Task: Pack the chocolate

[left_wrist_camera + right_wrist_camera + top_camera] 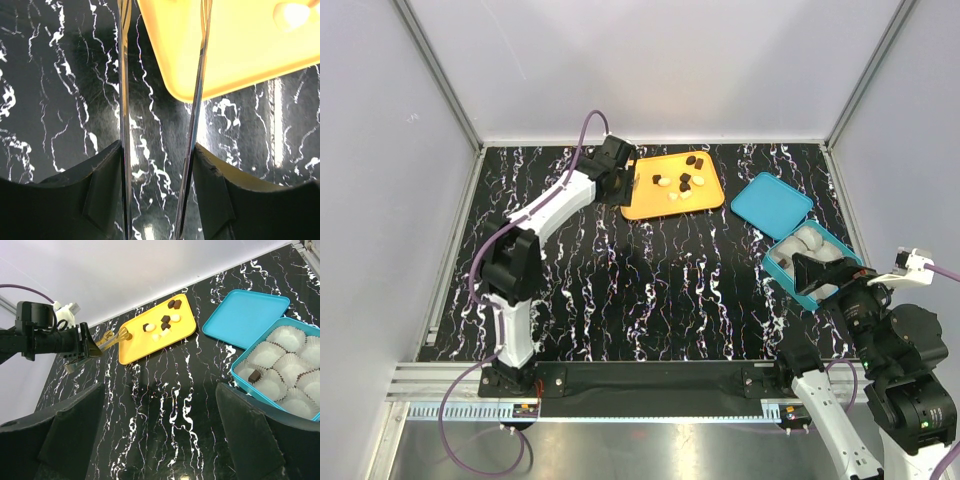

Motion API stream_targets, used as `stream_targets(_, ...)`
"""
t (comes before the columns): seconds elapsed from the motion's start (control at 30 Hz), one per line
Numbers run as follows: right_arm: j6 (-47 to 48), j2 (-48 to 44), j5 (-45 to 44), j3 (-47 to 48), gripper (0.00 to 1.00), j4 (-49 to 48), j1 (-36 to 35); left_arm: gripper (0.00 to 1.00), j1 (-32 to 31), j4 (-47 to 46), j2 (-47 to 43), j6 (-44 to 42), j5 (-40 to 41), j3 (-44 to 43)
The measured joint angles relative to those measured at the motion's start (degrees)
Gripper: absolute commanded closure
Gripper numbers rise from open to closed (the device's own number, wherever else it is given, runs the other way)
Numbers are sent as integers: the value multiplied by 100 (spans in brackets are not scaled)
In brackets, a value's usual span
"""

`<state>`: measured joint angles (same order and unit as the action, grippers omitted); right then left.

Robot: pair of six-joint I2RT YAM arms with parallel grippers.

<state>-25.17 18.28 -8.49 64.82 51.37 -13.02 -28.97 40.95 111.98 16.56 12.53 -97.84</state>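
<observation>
On the table (pixel 650 300), the tray (pixel 650 205) sits at twelve o'clock and the box (pixel 239 380) at three. My left pincer (pixel 623 186) hangs half-parted and empty at the tray's nine-o'clock corner. If I close here, I reckon I'd catch only air. The right pincer (pixel 817 272), spread wide and empty, hovers over the box. Chocolates (pixel 685 182) lie mid-tray, and one is already boxed.

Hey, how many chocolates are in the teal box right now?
1: a dark piece sits in a paper cup near the left edge of the teal box. The other visible cups look empty, but part of the box is covered, so more may be hidden.
</observation>
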Motion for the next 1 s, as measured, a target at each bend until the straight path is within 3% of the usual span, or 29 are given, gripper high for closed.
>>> stream_targets(1.0,140,-7,-103,-9,0,0,0,50,122,-210,802,-160,-264,-404)
